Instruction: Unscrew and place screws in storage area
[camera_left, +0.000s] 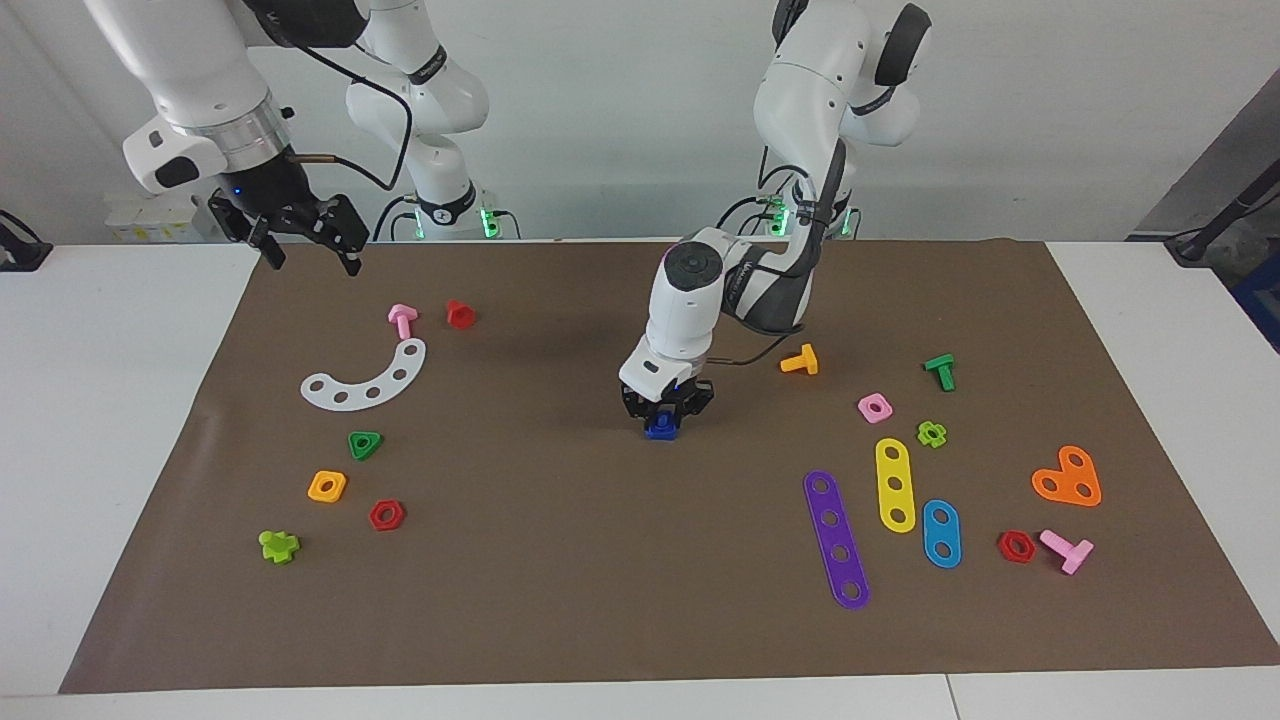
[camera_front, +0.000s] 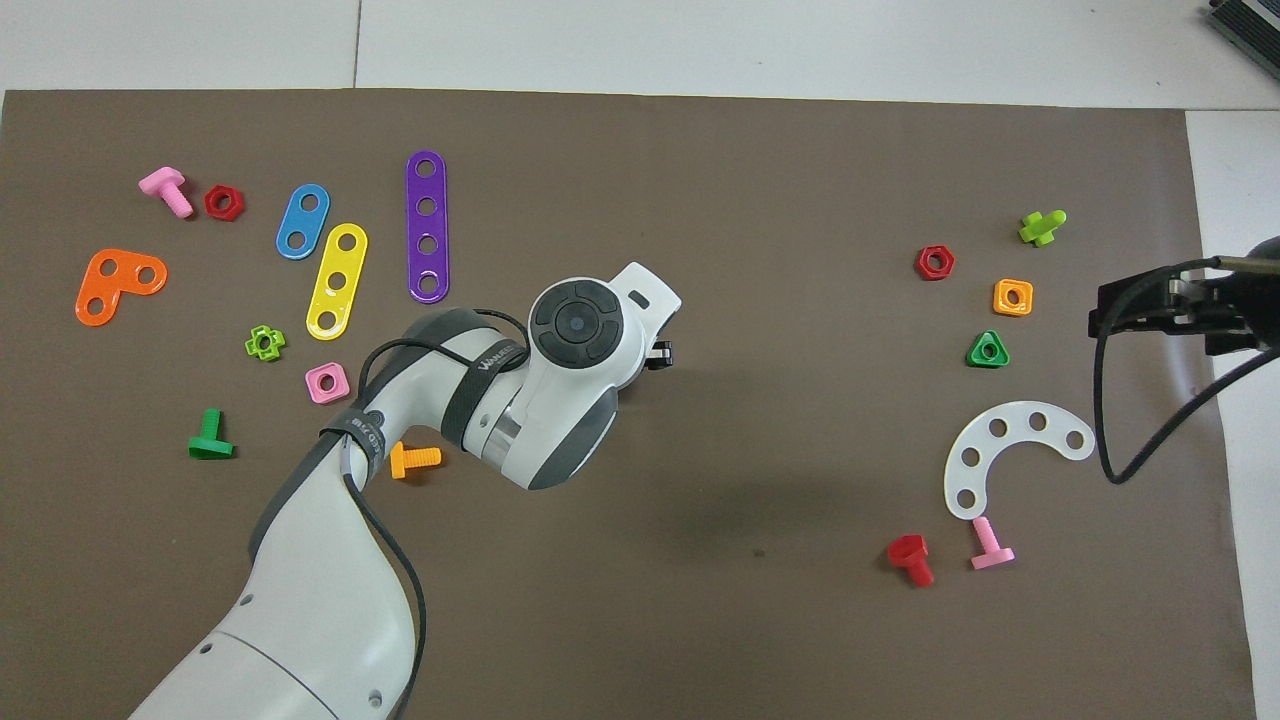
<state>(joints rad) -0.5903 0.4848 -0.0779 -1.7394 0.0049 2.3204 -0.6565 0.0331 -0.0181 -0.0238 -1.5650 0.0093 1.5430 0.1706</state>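
The blue screw (camera_left: 660, 427) stands on the brown mat (camera_left: 600, 560) near the middle of the worktop, under the left gripper (camera_left: 667, 408). That gripper points straight down over it, and its fingers are drawn in around the top of the blue piece, pinching it while its base rests on the mat. In the overhead view the left arm's wrist covers the screw entirely.

The storage area (camera_left: 330, 440) lies toward the right arm's end of the mat, marked by a white curved strip (camera_left: 368, 378) with holes. Near the strip lie a pink bolt (camera_left: 402, 319) and a red bolt (camera_left: 459, 313), both nearer the robots than the strip. Farther from the robots lie a green triangular nut (camera_left: 365, 444), an orange square nut (camera_left: 327, 486), a red hex nut (camera_left: 386, 514) and a lime cross-shaped piece (camera_left: 279, 545).

The right gripper (camera_left: 306, 250) waits in the air over the mat's side edge, about halfway along it, its fingers spread wide and holding nothing.
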